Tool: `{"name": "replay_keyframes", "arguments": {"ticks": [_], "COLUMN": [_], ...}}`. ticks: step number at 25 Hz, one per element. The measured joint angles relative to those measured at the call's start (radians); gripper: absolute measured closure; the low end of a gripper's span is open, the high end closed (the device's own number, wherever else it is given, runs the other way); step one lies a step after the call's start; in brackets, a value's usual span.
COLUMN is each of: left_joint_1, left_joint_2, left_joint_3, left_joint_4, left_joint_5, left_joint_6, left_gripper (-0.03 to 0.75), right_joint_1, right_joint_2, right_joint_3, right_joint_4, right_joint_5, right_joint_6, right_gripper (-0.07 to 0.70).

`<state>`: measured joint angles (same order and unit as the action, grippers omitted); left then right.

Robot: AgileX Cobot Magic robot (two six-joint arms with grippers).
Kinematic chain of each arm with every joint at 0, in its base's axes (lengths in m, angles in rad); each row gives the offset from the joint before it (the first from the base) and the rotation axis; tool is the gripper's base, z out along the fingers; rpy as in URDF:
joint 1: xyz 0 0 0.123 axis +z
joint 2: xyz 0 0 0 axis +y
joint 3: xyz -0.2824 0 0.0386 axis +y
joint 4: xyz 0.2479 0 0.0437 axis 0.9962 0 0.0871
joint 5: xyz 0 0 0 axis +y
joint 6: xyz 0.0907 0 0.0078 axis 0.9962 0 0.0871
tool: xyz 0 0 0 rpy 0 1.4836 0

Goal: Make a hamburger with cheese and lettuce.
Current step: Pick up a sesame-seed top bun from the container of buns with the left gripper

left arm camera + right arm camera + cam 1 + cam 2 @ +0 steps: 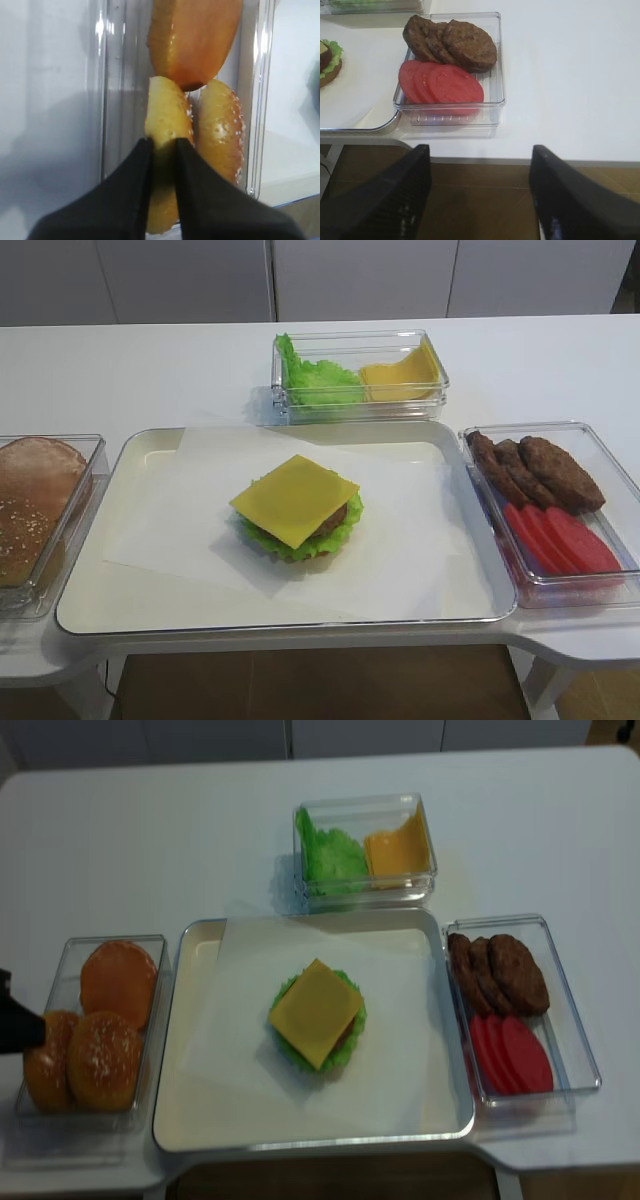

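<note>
The hamburger stack (297, 508) sits mid-tray on white paper. The square yellow cheese (295, 498) lies on top, over the brown patty (336, 518) and the frilly green lettuce (300, 543). It also shows in the second high view (316, 1013). My left gripper (163, 150) is shut on a sesame-seeded bun (167, 112) that stands on edge in the clear bun box (60, 960). It shows as a black shape at the left edge of the second high view (15, 1025). My right gripper (480, 152) is open and empty, in front of the table's edge.
The bun box also holds a second sesame bun (103, 1060) and a plain bun (118, 982). A back box (360, 375) holds a lettuce heap and a cheese pile. The right box (545, 505) holds patties and tomato slices. The metal tray (120, 590) fills the middle.
</note>
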<state>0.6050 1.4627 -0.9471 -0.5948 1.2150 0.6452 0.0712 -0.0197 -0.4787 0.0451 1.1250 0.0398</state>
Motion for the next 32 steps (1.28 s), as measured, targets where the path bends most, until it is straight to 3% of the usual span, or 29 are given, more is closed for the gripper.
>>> {"name": "replay_keyframes", "arguments": {"ticks": [14,32], "left_joint_1": [0.000,0.000], "left_joint_2": [-0.038,-0.122], "left_joint_3": [0.000,0.000], "left_joint_4": [-0.036,-0.205], "left_joint_5": [-0.004,-0.005], "left_joint_6": [0.019,0.057], "left_gripper": [0.634,0.639], "right_joint_1": [-0.001,-0.001], "right_joint_2": [0.000,0.000], "right_joint_3": [0.000,0.000], "right_joint_4": [0.000,0.000], "right_joint_5": [0.000,0.000], "right_joint_6": [-0.002,-0.002], "right_gripper": [0.164,0.164]}}
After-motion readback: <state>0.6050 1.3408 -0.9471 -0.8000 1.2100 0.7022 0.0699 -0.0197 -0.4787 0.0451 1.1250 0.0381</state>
